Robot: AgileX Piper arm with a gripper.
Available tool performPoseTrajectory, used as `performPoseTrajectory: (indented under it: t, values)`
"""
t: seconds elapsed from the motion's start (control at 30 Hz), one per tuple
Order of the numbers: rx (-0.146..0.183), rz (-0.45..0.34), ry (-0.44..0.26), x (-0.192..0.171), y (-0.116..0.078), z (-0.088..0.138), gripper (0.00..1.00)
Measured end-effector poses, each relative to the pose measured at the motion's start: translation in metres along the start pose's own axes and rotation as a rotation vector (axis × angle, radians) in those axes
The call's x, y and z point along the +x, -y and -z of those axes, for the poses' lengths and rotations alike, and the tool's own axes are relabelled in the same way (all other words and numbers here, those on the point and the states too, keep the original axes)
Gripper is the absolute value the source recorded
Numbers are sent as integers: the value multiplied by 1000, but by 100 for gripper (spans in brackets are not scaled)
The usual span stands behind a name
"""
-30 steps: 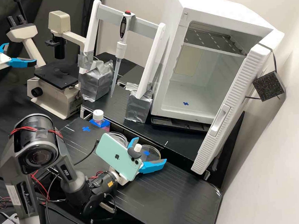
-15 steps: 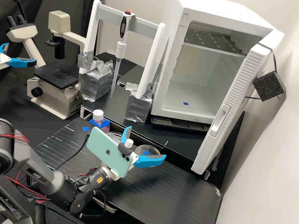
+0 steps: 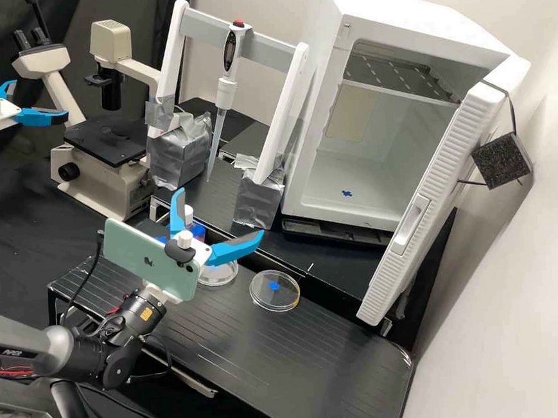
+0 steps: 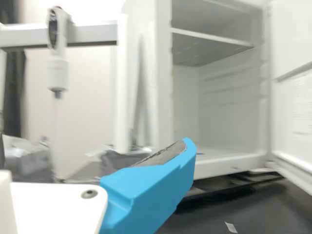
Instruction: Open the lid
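Note:
My gripper is above the left part of the raised black bench, its blue fingers spread with nothing between them. In the wrist view the gripper shows one blue finger pointing upward. A round clear dish lies flat on the bench, a blue mark seen through it and yellow at its rim. Another clear round dish lies farther left, partly hidden behind the gripper and phone. Behind the fingers stands a bottle with a white cap and blue wrapping, partly covered. Which dish piece is a lid, I cannot tell.
A teal phone rides on my wrist. Behind the bench stand a pipette on a white frame, a microscope, and a white cabinet with its door swung wide. The second arm's gripper hangs at upper left.
My arm has swung to the left and slightly back, with its fingers still spread. Both dishes lie more exposed, while the bottle is now partly covered by the gripper.

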Motion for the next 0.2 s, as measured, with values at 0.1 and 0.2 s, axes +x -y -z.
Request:
performPoseTrajectory:
  t: [0.1, 0.2]
  values:
    - [55, 9, -32, 1, 5, 6, 100]
    - [78, 13, -46, 2, 7, 9, 100]
